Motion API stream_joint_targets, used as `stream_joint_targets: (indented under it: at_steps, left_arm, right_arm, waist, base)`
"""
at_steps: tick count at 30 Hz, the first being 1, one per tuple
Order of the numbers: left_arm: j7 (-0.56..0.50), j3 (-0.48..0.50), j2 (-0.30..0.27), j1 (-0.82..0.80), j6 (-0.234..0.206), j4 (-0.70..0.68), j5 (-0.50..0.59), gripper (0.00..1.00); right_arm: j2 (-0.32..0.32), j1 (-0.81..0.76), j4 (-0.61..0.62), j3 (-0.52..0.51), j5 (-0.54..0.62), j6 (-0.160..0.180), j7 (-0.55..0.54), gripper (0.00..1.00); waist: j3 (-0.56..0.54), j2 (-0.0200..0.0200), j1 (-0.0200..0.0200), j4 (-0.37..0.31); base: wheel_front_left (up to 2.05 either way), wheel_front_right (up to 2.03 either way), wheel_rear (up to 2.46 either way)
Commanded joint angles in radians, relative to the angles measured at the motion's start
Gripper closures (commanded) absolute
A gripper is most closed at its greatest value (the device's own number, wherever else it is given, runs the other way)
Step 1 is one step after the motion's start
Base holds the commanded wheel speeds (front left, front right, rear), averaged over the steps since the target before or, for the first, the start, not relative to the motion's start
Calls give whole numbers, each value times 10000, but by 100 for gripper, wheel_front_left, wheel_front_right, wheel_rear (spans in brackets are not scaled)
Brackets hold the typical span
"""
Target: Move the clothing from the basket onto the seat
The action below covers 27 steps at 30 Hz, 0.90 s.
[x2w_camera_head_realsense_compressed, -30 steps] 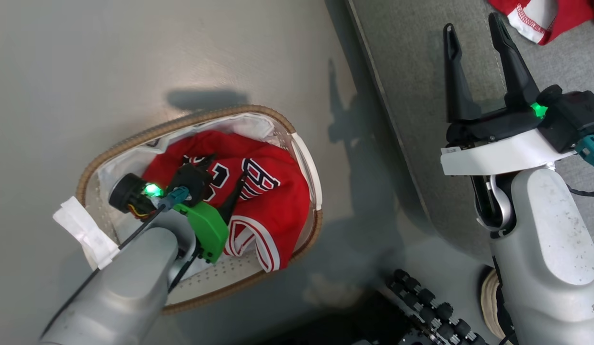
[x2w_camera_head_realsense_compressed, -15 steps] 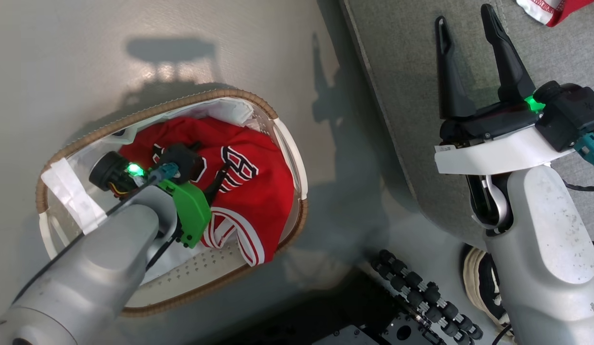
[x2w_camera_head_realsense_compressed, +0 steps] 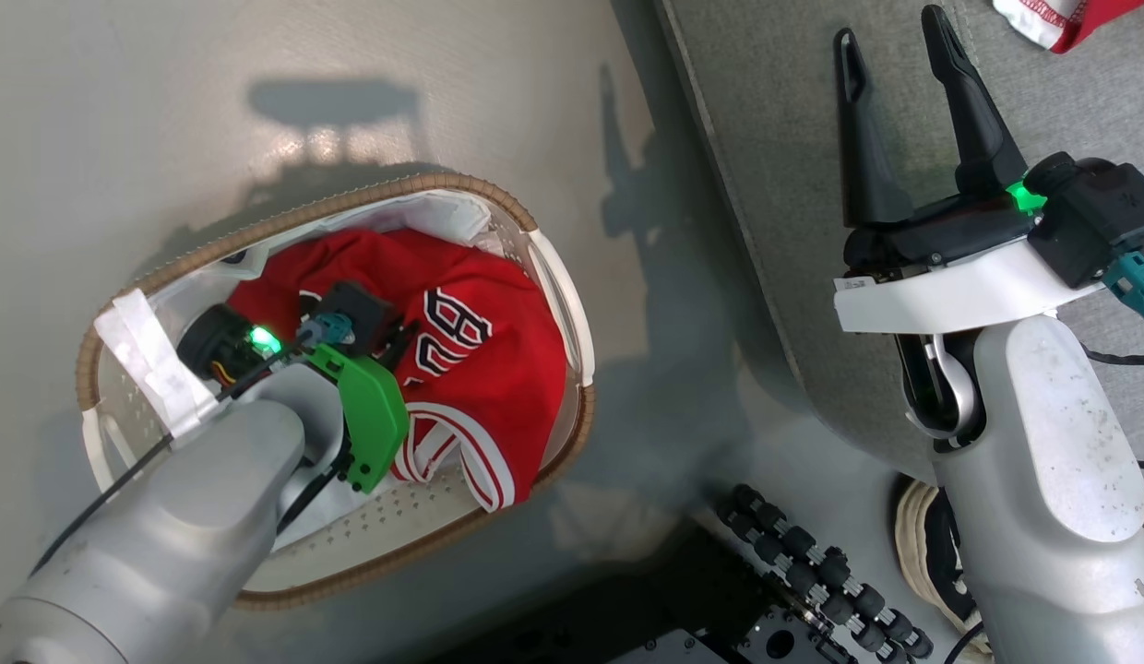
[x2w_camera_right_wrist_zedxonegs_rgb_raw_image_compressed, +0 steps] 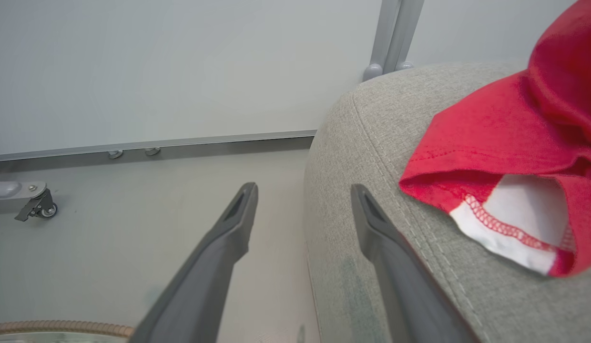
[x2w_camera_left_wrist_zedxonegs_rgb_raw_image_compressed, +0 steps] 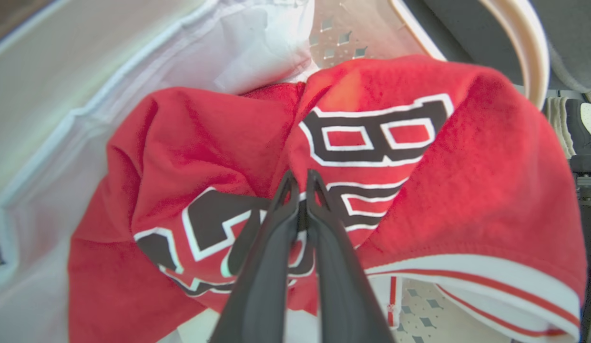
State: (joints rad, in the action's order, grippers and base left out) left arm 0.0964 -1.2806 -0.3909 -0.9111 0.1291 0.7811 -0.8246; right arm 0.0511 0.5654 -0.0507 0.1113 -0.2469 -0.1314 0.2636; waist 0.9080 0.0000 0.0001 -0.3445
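– Jersey location?
– Red "BULLS" jersey (x2w_camera_head_realsense_compressed: pixel 480 369) is seen crumpled inside the basket (x2w_camera_head_realsense_compressed: pixel 351 198), on the white liner (x2w_camera_head_realsense_compressed: pixel 443 217). Its striped trim is draped toward the robot's side of the basket.
– Left tool state?
– Left gripper (x2w_camera_left_wrist_zedxonegs_rgb_raw_image_compressed: pixel 300 183) is lowered into the basket, jaws closed. A fold of jersey fabric is pinched at the fingertips, right on the black-and-white lettering.
– Lifted?
– Not yet. Fabric is bunched up around the fingers; the rest is lying in the basket.
– Basket position?
– Stood on the grey floor (x2w_camera_head_realsense_compressed: pixel 120 138), beside the seat (x2w_camera_head_realsense_compressed: pixel 775 138), not touching it.
– Second garment?
– Plain red garment (x2w_camera_right_wrist_zedxonegs_rgb_raw_image_compressed: pixel 491 138) with white hem is laid on the seat, near its rounded corner.
– Right tool?
– Right gripper (x2w_camera_head_realsense_compressed: pixel 887 26) is held over the seat's edge, fingers spread wide, nothing between them. It is well apart from the basket. In the right wrist view the plain red garment is seen near one finger, not touched.
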Motion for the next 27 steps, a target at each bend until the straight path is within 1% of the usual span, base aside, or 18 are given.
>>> stream_joint_targets:
  at_steps: [1, 6, 12, 21, 26, 27]
  left_arm:
    - [-46, -4, 7, 197, 29, -37, -34, 100]
    - [-48, -6, 200, 574, 31, -206, -200, 100]
    - [509, -2, 452, 1094, 30, -459, -377, 100]
    - [1511, -5, 1018, 1870, 31, -635, -744, 100]
    - [1699, -2, 1305, 2185, 31, -731, -1243, 100]
    - [1701, 136, 1354, 2160, 31, -873, -1271, 100]
  right_arm:
    - [9, 128, -72, -19, 25, 14, 15, 0]
    - [11, 56, -257, -68, 91, 14, 15, 0]
    - [14, -208, -525, -178, 271, 14, 14, 0]
    - [21, -818, -1039, -438, 781, 14, 14, 0]
    - [24, -1326, -1315, -533, 1040, 14, 16, 0]
    - [23, -1425, -1375, -545, 1101, 14, 14, 0]
  waist:
    - [-213, 0, -1, 48]
    - [-846, 0, -1, 138]
    - [-1824, 0, -1, 438]
    - [-3622, 0, -1, 1305]
    - [-4589, 0, -1, 1810]
    - [-4774, 0, -1, 1918]
  base:
    - [0, 0, 0]
    - [0, 0, 0]
    - [0, 0, 0]
    - [0, 0, 0]
    - [0, 0, 0]
    - [0, 0, 0]
